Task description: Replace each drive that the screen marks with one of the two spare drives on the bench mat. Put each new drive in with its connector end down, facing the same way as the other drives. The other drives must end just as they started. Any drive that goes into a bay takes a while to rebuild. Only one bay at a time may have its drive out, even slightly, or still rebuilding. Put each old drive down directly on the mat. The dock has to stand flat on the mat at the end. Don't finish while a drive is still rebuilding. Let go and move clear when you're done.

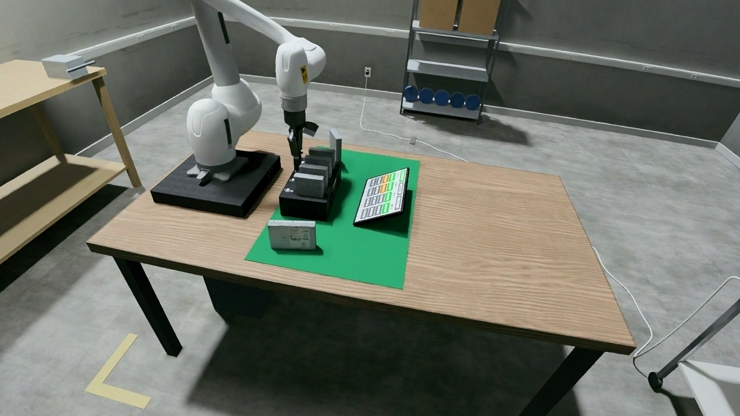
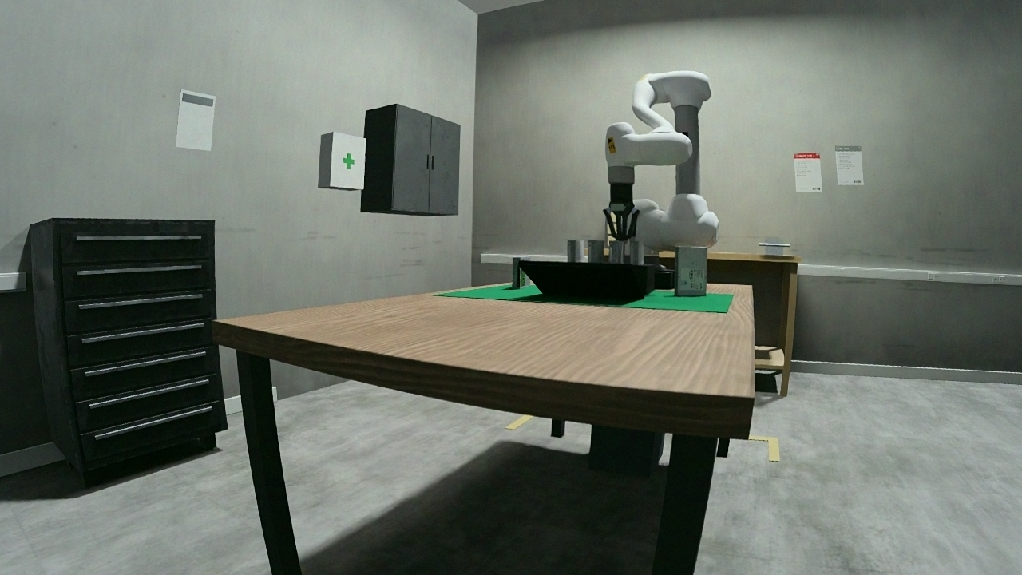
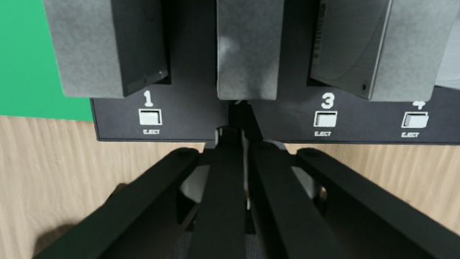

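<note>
My gripper (image 1: 297,166) (image 2: 623,239) (image 3: 238,122) is shut and empty, pointing down at the eject button of bay 2, which its fingertips hide. The black dock (image 1: 302,207) (image 3: 194,119) stands on the green mat (image 1: 356,258) (image 3: 21,72) with drives in all four bays. Drive 1 (image 3: 83,50), drive 2 (image 3: 248,50), drive 3 (image 3: 406,50) and drive 4 (image 1: 309,186) stand upright. One spare drive (image 1: 292,237) (image 2: 691,271) stands near the dock's bay 4 end, another spare (image 1: 335,145) beyond bay 1. The screen (image 1: 383,196) shows orange cells in two rows; its text is too small to read.
The arm's black base plate (image 1: 207,193) is beside the dock on the wooden table (image 1: 491,232). The tilted screen stands on the side of the dock away from its buttons. In the wrist view, the eject buttons of bay 1 (image 3: 150,117), bay 3 (image 3: 325,119) and bay 4 (image 3: 415,120) are visible.
</note>
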